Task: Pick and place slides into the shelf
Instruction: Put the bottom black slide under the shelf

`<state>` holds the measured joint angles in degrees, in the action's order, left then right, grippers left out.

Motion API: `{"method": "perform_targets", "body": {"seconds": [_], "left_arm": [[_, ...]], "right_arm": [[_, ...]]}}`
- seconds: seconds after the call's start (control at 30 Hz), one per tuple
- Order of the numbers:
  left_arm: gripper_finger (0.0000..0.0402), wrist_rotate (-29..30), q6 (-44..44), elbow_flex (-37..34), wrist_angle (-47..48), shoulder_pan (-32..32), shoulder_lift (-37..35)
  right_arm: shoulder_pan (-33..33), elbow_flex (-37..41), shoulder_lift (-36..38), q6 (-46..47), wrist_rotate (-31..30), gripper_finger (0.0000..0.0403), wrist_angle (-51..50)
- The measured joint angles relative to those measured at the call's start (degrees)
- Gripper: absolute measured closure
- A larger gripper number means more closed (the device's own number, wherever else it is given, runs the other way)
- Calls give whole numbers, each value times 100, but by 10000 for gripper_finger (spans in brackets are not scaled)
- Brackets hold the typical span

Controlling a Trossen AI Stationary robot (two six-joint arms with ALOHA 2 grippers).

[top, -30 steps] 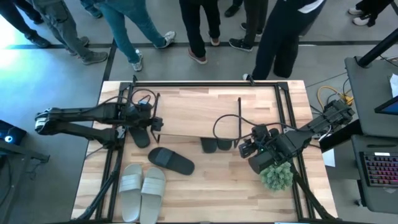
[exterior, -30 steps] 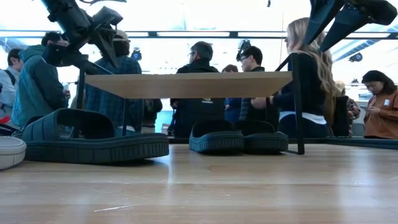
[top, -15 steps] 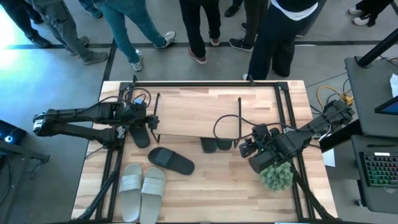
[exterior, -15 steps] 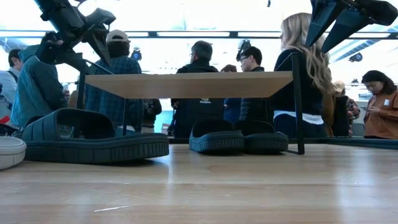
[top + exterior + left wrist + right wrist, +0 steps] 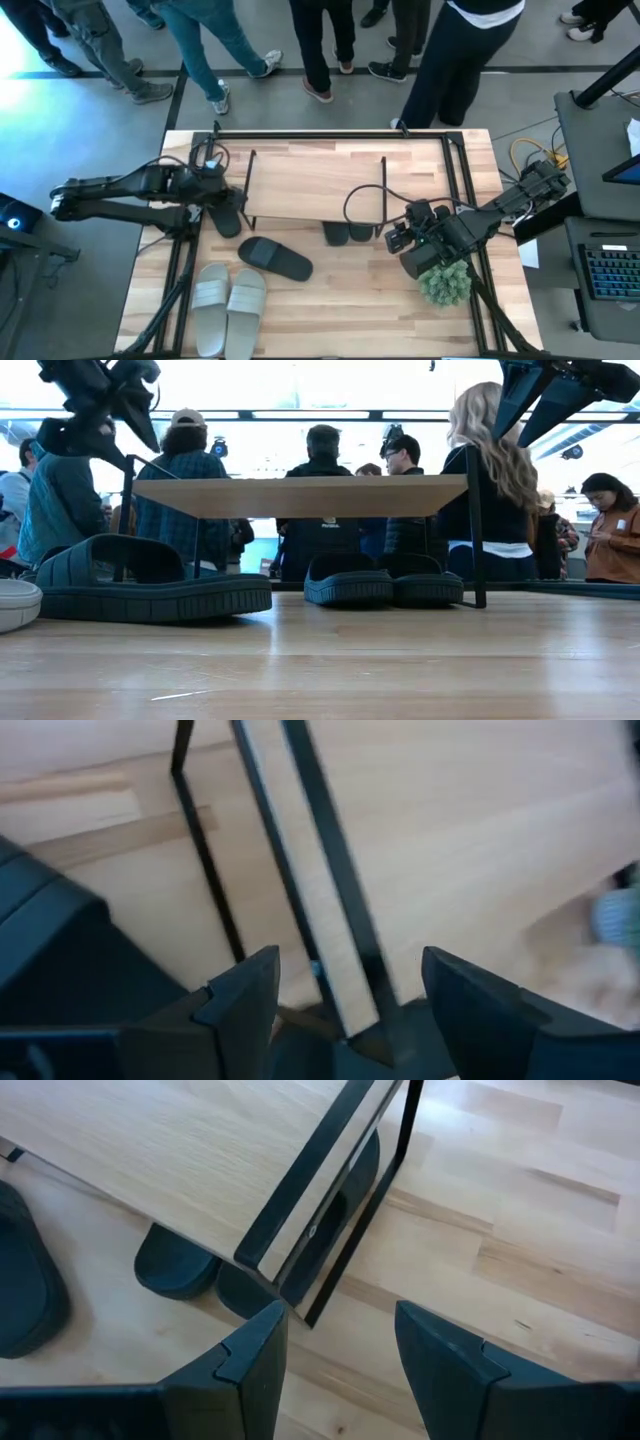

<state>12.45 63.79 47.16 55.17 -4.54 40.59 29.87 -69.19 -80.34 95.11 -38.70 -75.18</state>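
Observation:
The shelf (image 5: 315,183) stands mid-table on thin black legs, its wood board (image 5: 300,495) level. Two black slides (image 5: 347,233) sit side by side under its right end, toes out (image 5: 385,580). A third black slide (image 5: 225,216) lies by the left legs. A fourth (image 5: 275,259) lies flat on the table in front (image 5: 150,588). Two pale slides (image 5: 228,297) lie at the near left. My left gripper (image 5: 220,178) hovers open above the shelf's left edge (image 5: 345,1010). My right gripper (image 5: 393,237) waits open off the right end (image 5: 340,1355).
A green plant-like clump (image 5: 445,285) lies at the near right beside my right arm. A black frame (image 5: 330,133) runs around the tabletop. People stand beyond the far edge (image 5: 330,490). Bare wood shows across the near middle (image 5: 350,310).
My left gripper has drawn back from the shelf's left end toward the table's left and far edges and has risen. Its fingers stay open. The slides and my right arm have kept still, but the shelf has shifted slightly left.

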Motion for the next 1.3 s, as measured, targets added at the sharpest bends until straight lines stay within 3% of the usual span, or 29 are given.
{"method": "perform_targets", "body": {"seconds": [0.1, 0.23, 0.53, 1.0, 1.3], "left_arm": [[181, -11, -152, 0, -216, 8, -176], [218, -141, -211, -49, 187, 9, -303], [388, -486, -1111, -147, 867, 61, -446], [389, -759, -1518, -354, 201, 448, 527], [389, -884, -1326, -348, -48, 911, 641]], "right_arm": [[-40, 13, 0, 0, 5, 225, 0], [-81, 16, 0, -2, 11, 225, 2], [-84, 44, 0, 42, 140, 225, 2], [-75, 76, 0, 46, 481, 225, 48], [-75, 84, 0, 23, 469, 225, 46]]}}
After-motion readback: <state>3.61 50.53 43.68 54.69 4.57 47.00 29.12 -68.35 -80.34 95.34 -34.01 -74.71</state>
